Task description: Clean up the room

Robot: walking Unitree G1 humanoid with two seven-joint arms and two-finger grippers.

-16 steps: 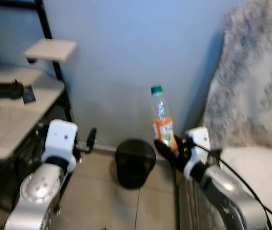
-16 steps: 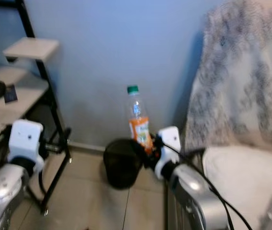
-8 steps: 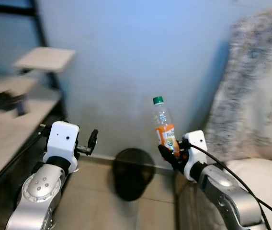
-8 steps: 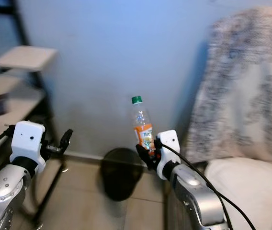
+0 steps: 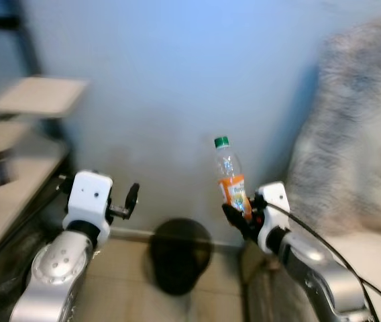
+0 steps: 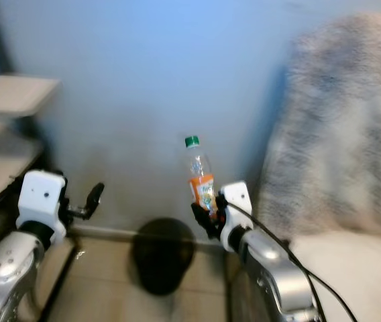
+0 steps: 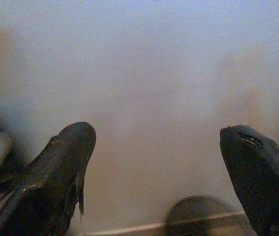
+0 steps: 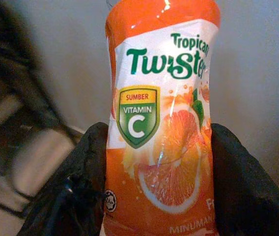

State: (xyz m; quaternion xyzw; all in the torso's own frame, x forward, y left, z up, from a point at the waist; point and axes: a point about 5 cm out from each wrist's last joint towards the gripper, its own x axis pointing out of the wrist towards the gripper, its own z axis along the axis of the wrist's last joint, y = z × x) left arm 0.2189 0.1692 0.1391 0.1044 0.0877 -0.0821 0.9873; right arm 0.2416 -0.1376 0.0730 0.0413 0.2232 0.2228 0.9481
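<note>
Right now the right hand [image 5: 239, 216] grips a plastic bottle [image 5: 231, 181] by its lower part, its two black fingers [image 8: 88, 169] pressed against either side of the orange label. The bottle stands almost upright, tipped a little to the robot's left, its green cap [image 5: 222, 141] on top and the clear upper half empty-looking against the pale blue wall [image 5: 177, 80]. In the right wrist view the label reads "Tropicana Twister" with a vitamin C badge and a sliced orange printed below it.

Below and to the left of the bottle, a dark round waste bin [image 5: 177, 255] sits on the tiled floor [image 5: 117, 295] against the wall; the bottle is held up in the air near it, a little to its right, not over its mouth as far as the blur allows.

The left hand [image 7: 159, 167] is raised in front of the wall with its fingers [image 7: 63, 167] spread wide apart and nothing between them; the bin's rim shows low between them in the left wrist view.

A shelf unit [image 5: 23, 114] with pale boards stands at the far left, blurred. A mottled grey-and-cream throw [image 5: 358, 134] covers furniture on the right.
</note>
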